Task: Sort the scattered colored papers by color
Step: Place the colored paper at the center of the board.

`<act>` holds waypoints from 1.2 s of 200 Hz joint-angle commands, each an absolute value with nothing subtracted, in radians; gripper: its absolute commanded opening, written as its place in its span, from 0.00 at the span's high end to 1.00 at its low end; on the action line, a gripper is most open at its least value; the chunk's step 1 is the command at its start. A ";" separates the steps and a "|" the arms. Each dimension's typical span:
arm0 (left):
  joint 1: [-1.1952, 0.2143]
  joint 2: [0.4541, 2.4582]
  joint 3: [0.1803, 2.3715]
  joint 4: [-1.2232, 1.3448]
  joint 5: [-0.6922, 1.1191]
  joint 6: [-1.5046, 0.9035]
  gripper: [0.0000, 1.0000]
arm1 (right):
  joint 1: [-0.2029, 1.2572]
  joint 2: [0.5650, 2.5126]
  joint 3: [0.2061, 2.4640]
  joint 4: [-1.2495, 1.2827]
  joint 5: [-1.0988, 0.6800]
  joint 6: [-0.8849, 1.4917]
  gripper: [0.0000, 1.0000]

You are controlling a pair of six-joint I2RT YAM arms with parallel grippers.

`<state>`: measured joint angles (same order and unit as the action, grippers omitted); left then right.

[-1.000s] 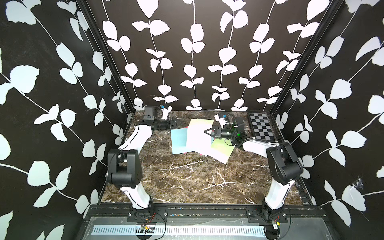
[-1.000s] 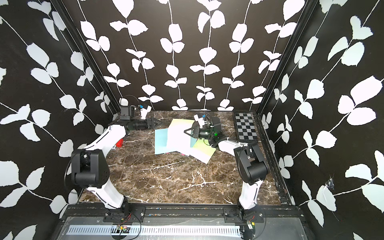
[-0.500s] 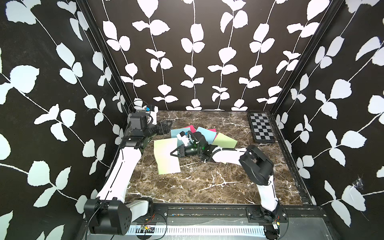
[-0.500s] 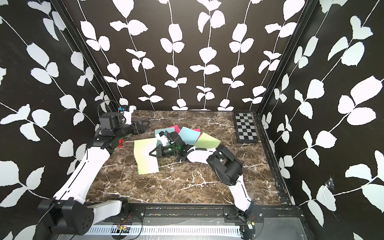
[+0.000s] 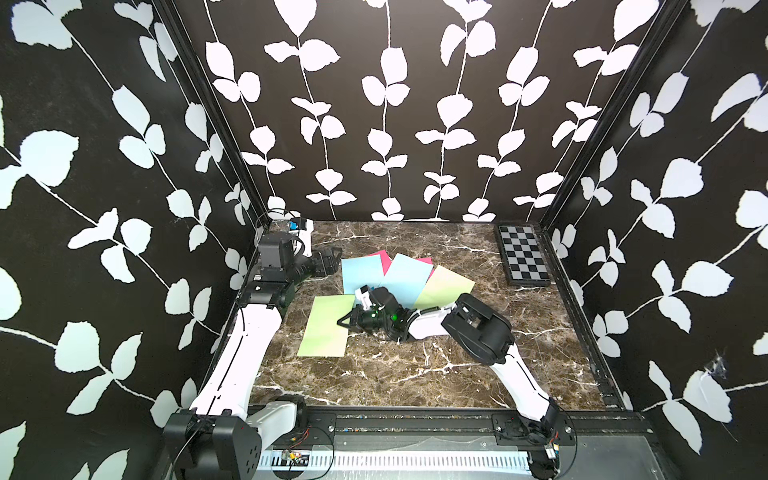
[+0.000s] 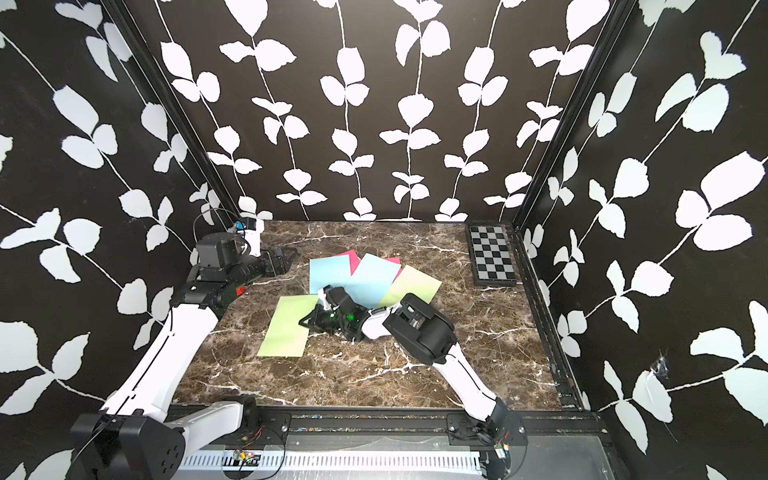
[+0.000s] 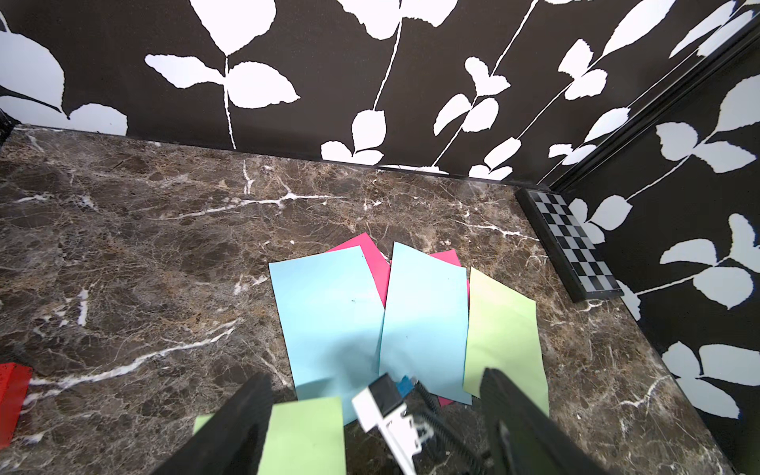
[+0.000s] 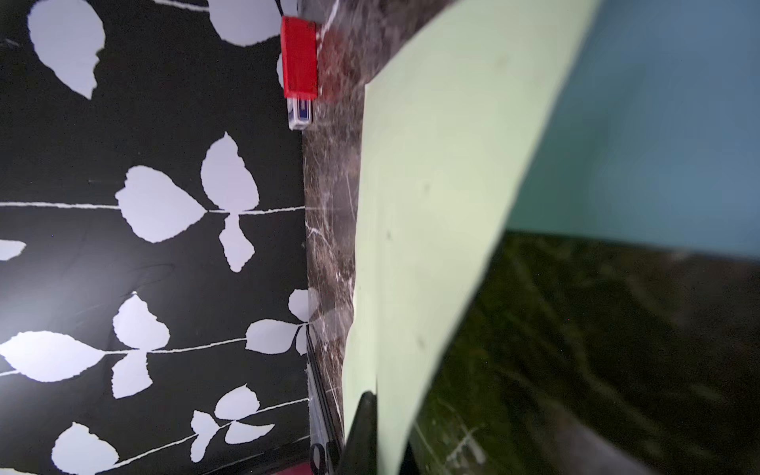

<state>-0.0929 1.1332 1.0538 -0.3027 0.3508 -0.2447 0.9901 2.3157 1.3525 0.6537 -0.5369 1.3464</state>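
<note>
R gripper (image 5: 341, 322) is pinching green sheet (image 5: 326, 334) by its edge, well apart from checkerboard (image 5: 524, 255); rest of papers (image 5: 405, 272) are lying between the two. L gripper (image 5: 331, 261) is hanging w/ jaws apart, empty. Sheet's looking light, floppy and slick, so edge grip only.

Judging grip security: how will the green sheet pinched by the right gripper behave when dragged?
Probably floppy: the green sheet appears to bow away from the right gripper in the right wrist view. Likely very light, being one thin sheet. It should slide easily over the polished marble table.
</note>
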 commanded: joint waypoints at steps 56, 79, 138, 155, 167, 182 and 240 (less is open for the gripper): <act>-0.095 1.133 1.033 -0.272 0.382 -0.262 0.18 | 1.075 2.273 1.323 0.597 -0.474 1.410 1.00; -0.095 1.126 1.021 -0.270 0.383 -0.263 0.18 | 1.086 2.270 1.328 0.563 -0.446 1.403 1.00; -0.095 1.110 0.999 -0.269 0.390 -0.264 0.18 | 1.108 2.295 1.352 0.558 -0.408 1.461 1.00; -0.095 1.109 0.997 -0.274 0.390 -0.259 0.18 | 1.117 2.296 1.355 0.552 -0.403 1.466 1.00; -0.095 1.109 0.996 -0.276 0.390 -0.256 0.18 | 1.120 2.294 1.346 0.558 -0.397 1.471 0.93; -0.095 1.108 0.991 -0.273 0.388 -0.256 0.18 | 1.121 2.284 1.332 0.556 -0.385 1.470 0.77; -0.095 1.117 0.984 -0.249 0.400 -0.269 0.18 | 1.124 2.202 1.295 0.365 -0.333 1.379 0.56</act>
<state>-0.0929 1.1336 0.9932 -0.2813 0.3824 -0.2638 1.1168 2.2463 1.3148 0.5159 -0.3954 1.3605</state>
